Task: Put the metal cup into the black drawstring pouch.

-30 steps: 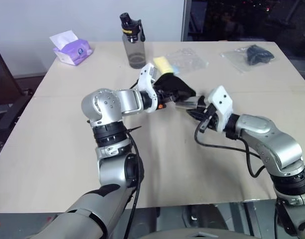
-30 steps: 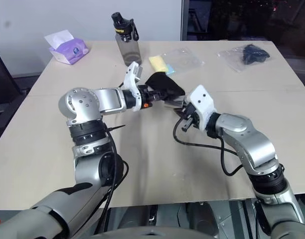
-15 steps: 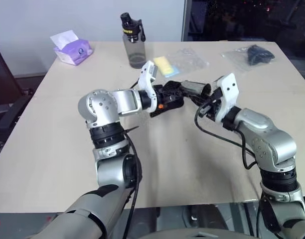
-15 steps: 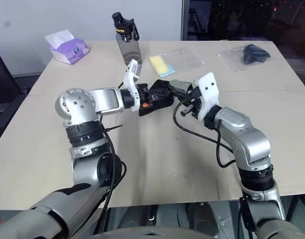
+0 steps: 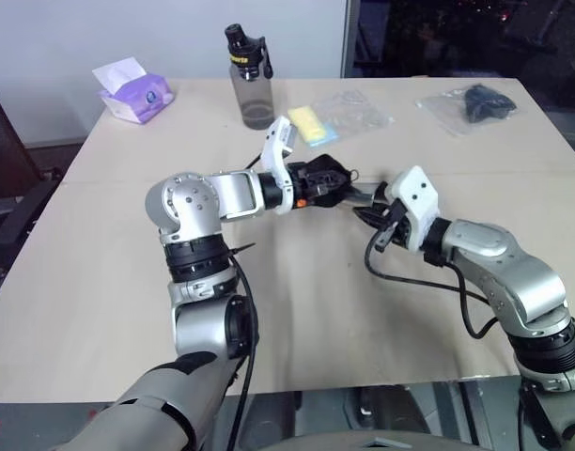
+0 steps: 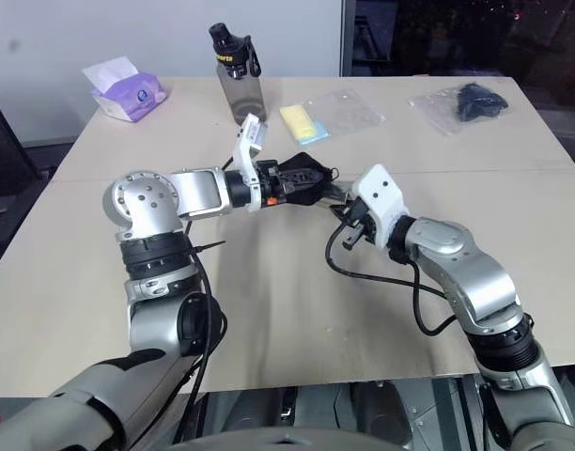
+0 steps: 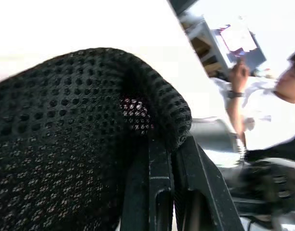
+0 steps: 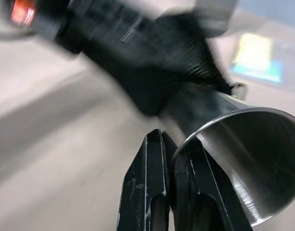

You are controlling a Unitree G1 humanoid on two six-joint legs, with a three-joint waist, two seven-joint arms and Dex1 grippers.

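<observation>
My left gripper [image 5: 316, 185] is shut on the edge of the black drawstring pouch [image 5: 327, 177] and holds it above the middle of the table. In the left wrist view the fingers [image 7: 159, 163] pinch the pouch's mesh fabric [image 7: 65, 134]. My right gripper [image 5: 370, 205] is shut on the rim of the metal cup [image 5: 360, 194], which lies level in the air. The cup's narrow end [image 8: 195, 103] points into the pouch [image 8: 157, 72] and touches its fabric. How far it reaches inside is hidden. The cup's open mouth [image 8: 248, 149] faces the right wrist.
A smoky-grey bottle [image 5: 251, 80] stands at the back of the table, with a purple tissue pack [image 5: 134, 94] to its left. A yellow item in clear plastic [image 5: 339, 115] and a dark bundle in plastic [image 5: 475, 103] lie at the back right. A person [image 7: 282, 86] is nearby.
Half a second ago the right gripper had lifted the cup up against the pouch. It has since dropped back down and a little right. The left gripper keeps its hold on the pouch.
</observation>
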